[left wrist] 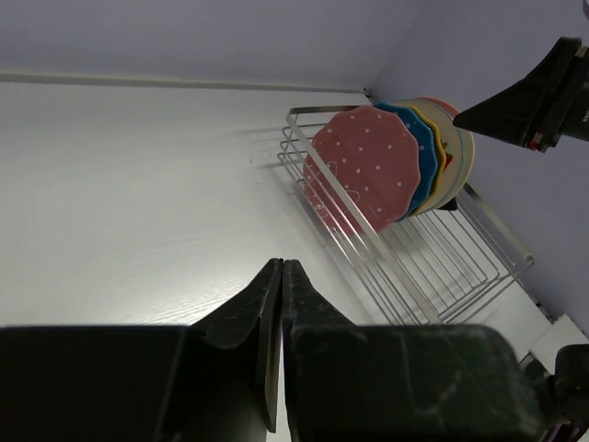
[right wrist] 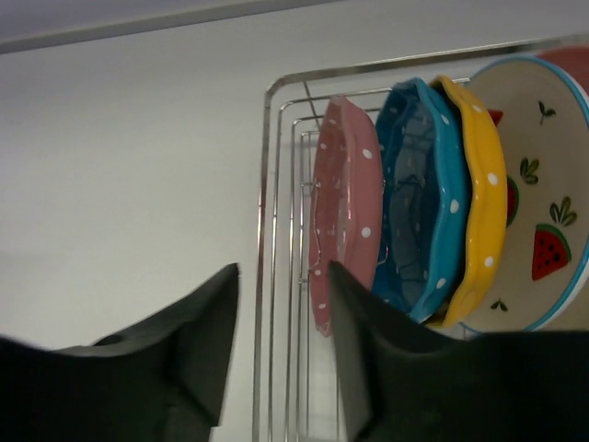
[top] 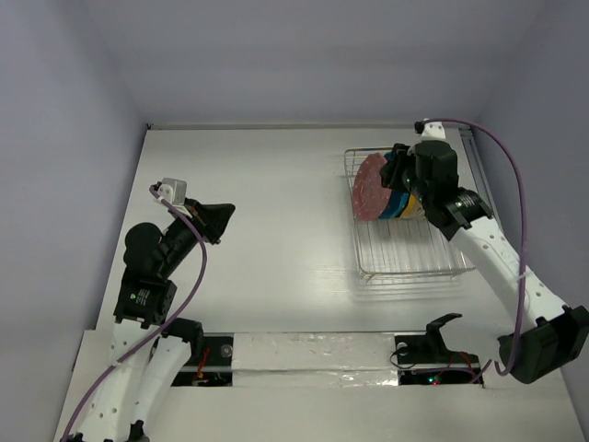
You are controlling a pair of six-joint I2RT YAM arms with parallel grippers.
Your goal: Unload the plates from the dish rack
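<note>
The silver wire dish rack (top: pixel 409 253) stands at the right of the table. Several plates stand on edge at its far end: red dotted (top: pixel 370 187) outermost, then teal dotted (right wrist: pixel 423 203), yellow scalloped (right wrist: pixel 479 203) and a white fruit-patterned one (right wrist: pixel 543 184). Another red plate is partly hidden behind the white one. My right gripper (top: pixel 396 170) is over the plates. In the right wrist view it (right wrist: pixel 283 272) is open and empty, its jaws either side of the rack's rim wire (right wrist: pixel 267 184), just left of the red plate (right wrist: pixel 345 212). My left gripper (left wrist: pixel 281 267) is shut and empty over the bare table, well left of the rack (left wrist: pixel 442 267).
The near half of the rack holds no plates. Walls close in the table at the back and both sides, the right wall near the rack. A taped strip (top: pixel 313 354) and a black bracket (top: pixel 433 333) run along the front edge.
</note>
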